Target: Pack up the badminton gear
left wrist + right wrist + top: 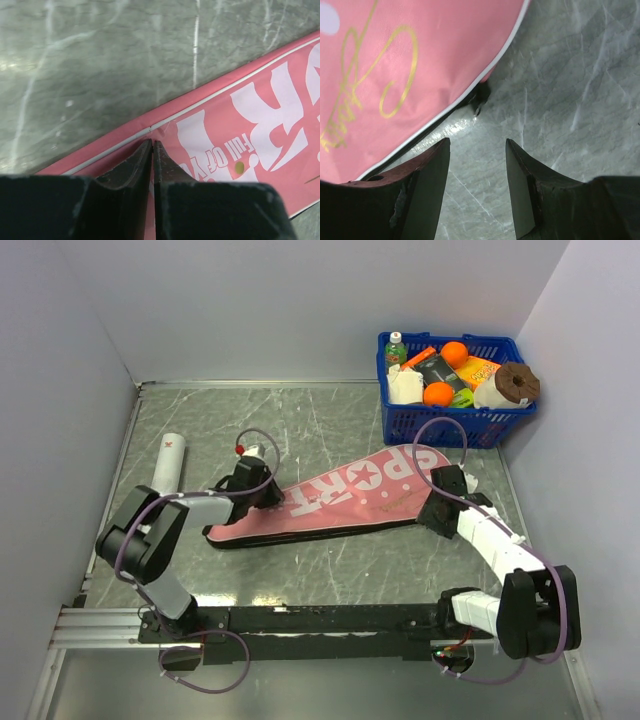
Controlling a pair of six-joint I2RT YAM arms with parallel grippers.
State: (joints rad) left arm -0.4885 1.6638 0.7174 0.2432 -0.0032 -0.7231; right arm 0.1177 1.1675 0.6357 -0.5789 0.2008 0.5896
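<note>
**Bag.** The pink racket-shaped bag (350, 495) lies flat on the bench (330, 570). It runs diagonally, with its narrow end toward the near left and its wide, white-lettered head toward the far right. The head stops short of the blue basket (455, 425), which stands in the far right corner with groceries in it.

**Tube.** The white tube (170, 462) lies on the bench to the left of the bag, apart from it and close to the left wall.

**Left hand.** The left hand (262, 490) is down at the far edge of the bag's narrow part. In the left wrist view its two fingers (130, 165) are pressed together with only a hairline gap. Their tips sit on the white piping along the bag's edge (225, 150), where the fabric shows a small crease. Whether any fabric is pinched between them cannot be determined.

**Right hand.** The right hand (438, 502) is at the near edge of the bag's wide head. In the right wrist view its fingers (427, 185) are spread well apart with bare bench between them, and it holds nothing. One finger overlaps the bag's piped edge (395, 60), and the other is over open bench.
</note>
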